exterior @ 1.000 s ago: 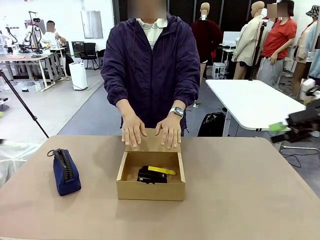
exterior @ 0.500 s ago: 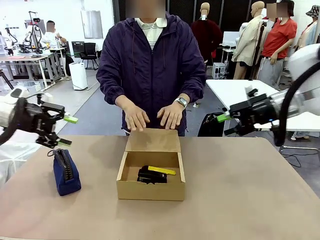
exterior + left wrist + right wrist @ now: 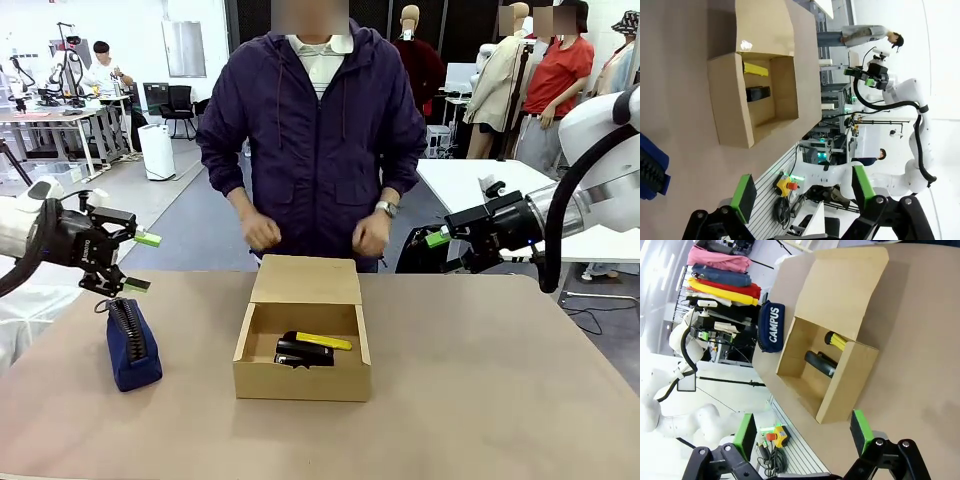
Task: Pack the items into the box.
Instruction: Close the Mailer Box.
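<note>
The brown cardboard box (image 3: 300,378) sits mid-table with its flap lid (image 3: 305,280) folded back toward the person. Inside lie the black stapler (image 3: 303,352) and the yellow utility knife (image 3: 325,341). My left gripper (image 3: 142,262) hovers open above the table's left side, empty. At the right, my right gripper (image 3: 437,248) is raised, open and empty too. The left wrist view looks down on the box (image 3: 730,105), knife (image 3: 756,69) and stapler (image 3: 758,93) beyond the open gripper (image 3: 804,192). From the right wrist, the box (image 3: 847,380), knife (image 3: 840,341) and stapler (image 3: 821,364) lie beyond the gripper (image 3: 802,432).
A navy blue zip pouch (image 3: 130,345) lies left of the box, just below my left gripper; it shows as well as pouch (image 3: 771,327) and pouch (image 3: 652,167). The person stands at the far edge, hands (image 3: 262,232) held at the waist. Bare tabletop (image 3: 500,380) spreads right of the box.
The person's hands lifted off the lid flap and drew back to the body. Both arms came into view and now hover at either side, grippers open.
</note>
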{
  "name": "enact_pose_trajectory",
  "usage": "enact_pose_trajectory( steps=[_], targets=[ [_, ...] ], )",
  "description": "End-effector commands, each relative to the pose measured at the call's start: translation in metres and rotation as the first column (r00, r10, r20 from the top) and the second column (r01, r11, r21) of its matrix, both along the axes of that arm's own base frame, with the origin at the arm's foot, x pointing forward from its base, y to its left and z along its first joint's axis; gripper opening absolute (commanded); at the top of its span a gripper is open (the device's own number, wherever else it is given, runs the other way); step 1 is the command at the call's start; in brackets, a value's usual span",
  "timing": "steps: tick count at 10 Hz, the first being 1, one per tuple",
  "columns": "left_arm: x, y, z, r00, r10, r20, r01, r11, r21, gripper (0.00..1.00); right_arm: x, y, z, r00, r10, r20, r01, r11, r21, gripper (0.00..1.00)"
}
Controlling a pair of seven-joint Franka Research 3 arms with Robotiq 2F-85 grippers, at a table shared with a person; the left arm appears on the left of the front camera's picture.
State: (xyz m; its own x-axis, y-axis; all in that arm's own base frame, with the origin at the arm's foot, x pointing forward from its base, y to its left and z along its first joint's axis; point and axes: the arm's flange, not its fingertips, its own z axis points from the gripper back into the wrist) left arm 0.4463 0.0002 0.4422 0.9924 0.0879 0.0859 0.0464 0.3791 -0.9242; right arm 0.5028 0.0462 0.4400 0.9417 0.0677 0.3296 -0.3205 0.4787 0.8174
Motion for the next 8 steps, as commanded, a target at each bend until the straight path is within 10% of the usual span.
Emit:
enact_pose_trajectory(
  steps=[1,4,8],
  targets=[
    [0.055,-0.012,-0.012,0.973,0.233,0.005,-0.232,0.972,-0.046,1.0,0.036,0.022,-0.013,0.987,0.143,-0.077,-0.147,0.988,-0.038,1.0],
    [0.139,-0.048,-0.067,0.97,0.227,-0.085,-0.227,0.974,0.004,1.0,0.097,0.062,-0.046,0.965,0.144,-0.218,-0.16,0.986,-0.056,1.0],
    [0.157,-0.112,-0.134,0.998,0.009,-0.063,-0.01,1.0,-0.007,1.0,0.151,0.101,-0.098,0.939,0.092,-0.332,-0.098,0.995,0.0,1.0]
  ],
)
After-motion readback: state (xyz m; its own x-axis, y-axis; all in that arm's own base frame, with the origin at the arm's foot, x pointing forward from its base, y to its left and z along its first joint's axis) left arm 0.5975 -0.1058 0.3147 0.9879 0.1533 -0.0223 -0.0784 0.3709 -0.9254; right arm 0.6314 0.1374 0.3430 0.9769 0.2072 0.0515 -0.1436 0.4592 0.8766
